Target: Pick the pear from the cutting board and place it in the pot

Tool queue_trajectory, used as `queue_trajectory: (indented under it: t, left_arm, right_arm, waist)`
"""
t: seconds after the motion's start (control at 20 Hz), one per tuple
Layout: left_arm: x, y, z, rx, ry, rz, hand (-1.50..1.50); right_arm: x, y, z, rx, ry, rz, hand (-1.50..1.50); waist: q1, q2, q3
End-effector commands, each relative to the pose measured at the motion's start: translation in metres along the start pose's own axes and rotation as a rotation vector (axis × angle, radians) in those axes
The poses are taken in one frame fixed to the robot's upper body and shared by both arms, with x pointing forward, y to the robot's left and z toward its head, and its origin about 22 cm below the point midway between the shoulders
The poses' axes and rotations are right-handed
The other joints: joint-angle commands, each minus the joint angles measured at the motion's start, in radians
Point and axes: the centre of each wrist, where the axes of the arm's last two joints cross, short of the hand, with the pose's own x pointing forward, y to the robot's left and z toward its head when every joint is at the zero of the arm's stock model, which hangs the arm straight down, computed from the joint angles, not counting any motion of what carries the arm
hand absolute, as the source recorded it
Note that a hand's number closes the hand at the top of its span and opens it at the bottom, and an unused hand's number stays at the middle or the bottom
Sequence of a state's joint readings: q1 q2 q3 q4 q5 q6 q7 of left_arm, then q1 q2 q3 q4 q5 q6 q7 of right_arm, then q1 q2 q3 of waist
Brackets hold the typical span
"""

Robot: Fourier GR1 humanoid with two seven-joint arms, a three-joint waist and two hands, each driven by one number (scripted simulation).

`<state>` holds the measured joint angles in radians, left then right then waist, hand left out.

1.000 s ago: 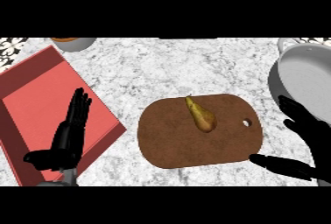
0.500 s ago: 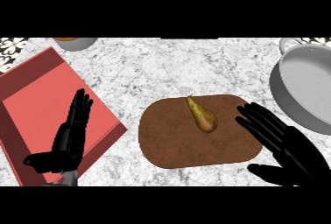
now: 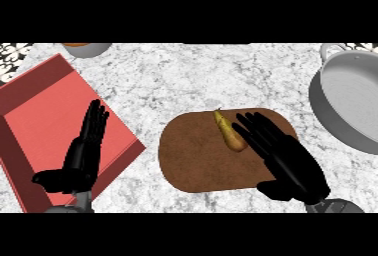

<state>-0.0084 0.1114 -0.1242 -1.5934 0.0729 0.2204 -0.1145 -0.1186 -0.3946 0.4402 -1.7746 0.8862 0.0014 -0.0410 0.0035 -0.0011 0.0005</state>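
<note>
While the marble counter [image 3: 192,75] fills the view, a red tray [image 3: 37,115] sits at left and a grey pot [image 3: 354,100] at the right edge. The brown cutting board [image 3: 196,160] is between them. The right hand [image 3: 284,155] is over the board's right half, fingers straight and spread, holding nothing, just beside the pear [image 3: 229,132]. The left hand [image 3: 81,155] rests over the tray's edge, fingers straight and together. The pear lies on the board's upper part. A small bowl [image 3: 87,48] is cut off at top left.

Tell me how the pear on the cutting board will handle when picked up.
The pear lies on its side, tapered and rounded, so it may roll or pivot on the cutting board if nudged. Its smooth-looking skin could slip from the right robot hand. It looks rigid and probably light.
</note>
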Motion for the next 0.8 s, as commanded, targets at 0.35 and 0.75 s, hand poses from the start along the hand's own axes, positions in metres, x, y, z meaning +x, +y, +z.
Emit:
queue_trajectory:
  t: [0.35, 0.75]
  left_arm:
    - [-0.002, 0.012, -0.003, 0.000, 0.006, 0.005, 0.00]
    - [-0.004, -0.016, 0.007, -0.028, -0.004, 0.004, 0.00]
  right_arm:
    - [-0.027, 0.025, -0.031, 0.096, 0.085, 0.031, -1.50]
    - [-0.024, 0.043, -0.054, 0.092, 0.076, 0.050, -1.50]
  waist:
    - [0.000, 0.002, 0.000]
    - [0.001, 0.002, 0.000]
